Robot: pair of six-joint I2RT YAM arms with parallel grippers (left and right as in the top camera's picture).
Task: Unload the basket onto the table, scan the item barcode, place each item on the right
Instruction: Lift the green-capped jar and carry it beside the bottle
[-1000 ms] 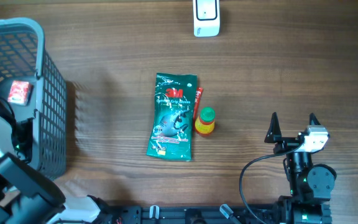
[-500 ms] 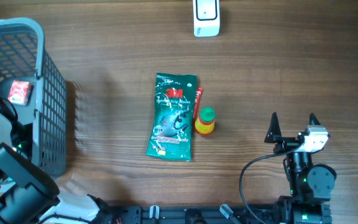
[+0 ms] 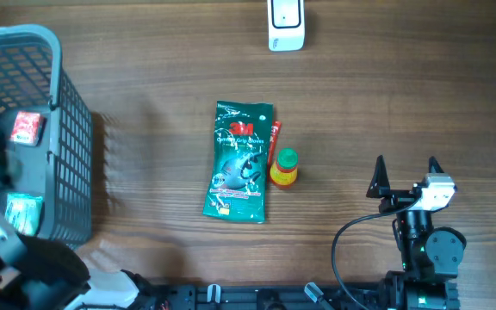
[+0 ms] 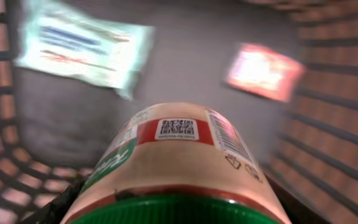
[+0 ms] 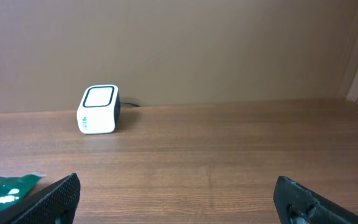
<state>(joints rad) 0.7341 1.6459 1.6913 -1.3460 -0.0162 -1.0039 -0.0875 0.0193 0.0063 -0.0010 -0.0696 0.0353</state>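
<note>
Green-capped bottle (image 4: pixel 179 155) in left wrist view, cap toward camera, clamped in left tool (image 4: pixel 176 214); dark fingers (image 4: pixel 64 208) just showing at either side of cap. Tan body, red-and-green label, QR code (image 4: pixel 174 129) facing up, barcode strip (image 4: pixel 225 135) just right of it. Held inside grey basket (image 4: pixel 328 143), above its floor, mesh walls left and right. Blurred green-white packet (image 4: pixel 82 46) on basket floor upper left, blurred red packet (image 4: pixel 263 71) upper right, both apart from bottle.

Overhead view: grey basket (image 3: pixel 67 129) at left edge of desk (image 3: pixel 386 95). Red packet (image 3: pixel 26 128) and green-white packet (image 3: pixel 22 213) inside it. Left arm (image 3: pixel 33 267) dark at bottom-left corner by basket's near end; held bottle not made out here. White barcode scanner (image 3: pixel 286 23) at top centre, well apart from basket. Green 3M pouch (image 3: pixel 241 162) mid-desk, red strip (image 3: pixel 275 142) poking out along its right edge, small yellow bottle (image 3: pixel 284 168) with green cap just beside pouch's right side. Right tool (image 3: pixel 406 176) at lower right, fingers apart.

Right wrist view: right tool (image 5: pixel 182 202) spread wide, fingertips (image 5: pixel 55 199) at bottom corners. Barcode scanner (image 5: pixel 98 109) upright left of centre on desk (image 5: pixel 229 149). Corner of green 3M pouch (image 5: pixel 5 186) at bottom left.
</note>
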